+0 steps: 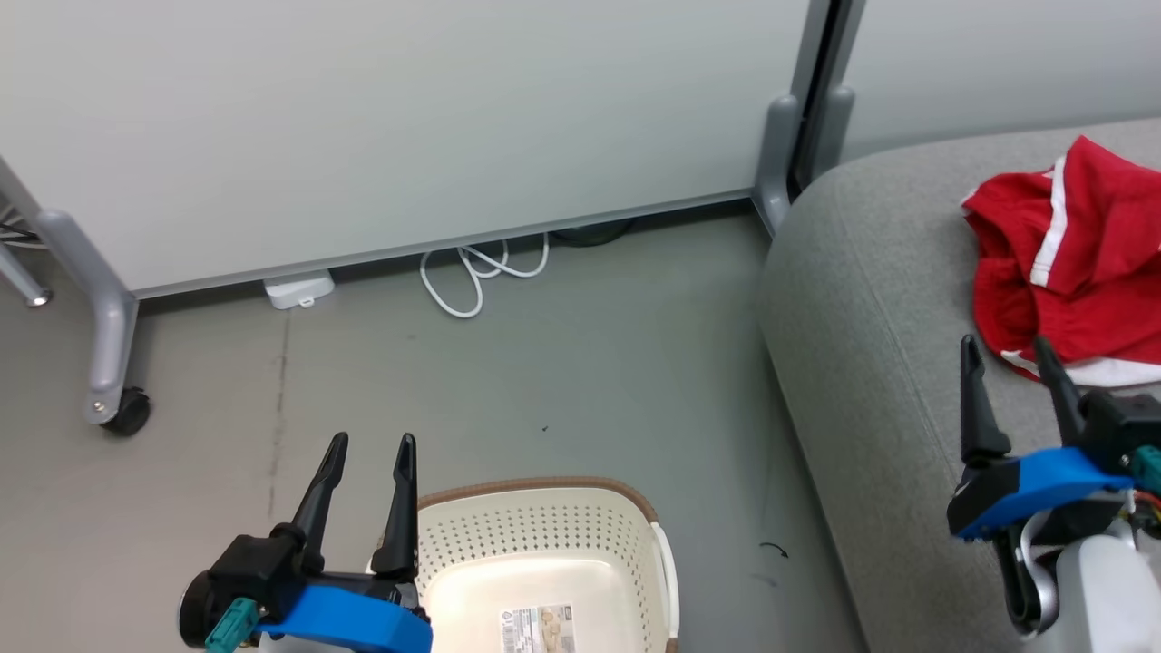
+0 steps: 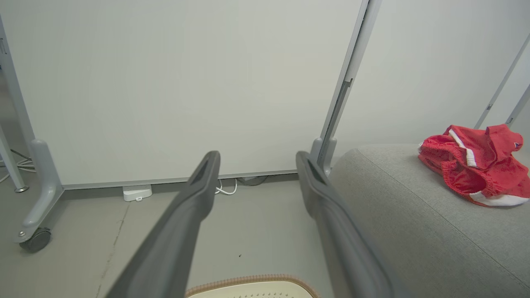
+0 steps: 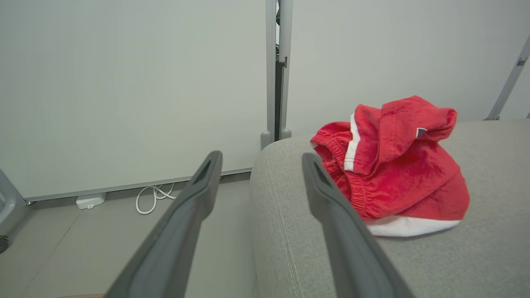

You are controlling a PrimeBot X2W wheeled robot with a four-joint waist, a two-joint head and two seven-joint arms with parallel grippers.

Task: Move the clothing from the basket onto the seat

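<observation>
Red shorts [image 1: 1070,263] with white stripes and trim lie crumpled on the grey seat [image 1: 871,299]; they show too in the left wrist view [image 2: 476,165] and right wrist view [image 3: 393,165]. The cream basket [image 1: 544,571] with its brown rim stands on the floor at the bottom centre, holding nothing but a paper label [image 1: 537,630]. My left gripper [image 1: 372,442] is open beside the basket's left rim. My right gripper [image 1: 1005,343] is open over the seat, just short of the shorts. The jersey is out of view.
A grey partition [image 1: 390,118] on a wheeled foot [image 1: 122,413] closes off the far side. A white cable [image 1: 476,272] and a small white box [image 1: 297,290] lie at its base. Bare grey floor [image 1: 580,390] runs between basket, partition and seat.
</observation>
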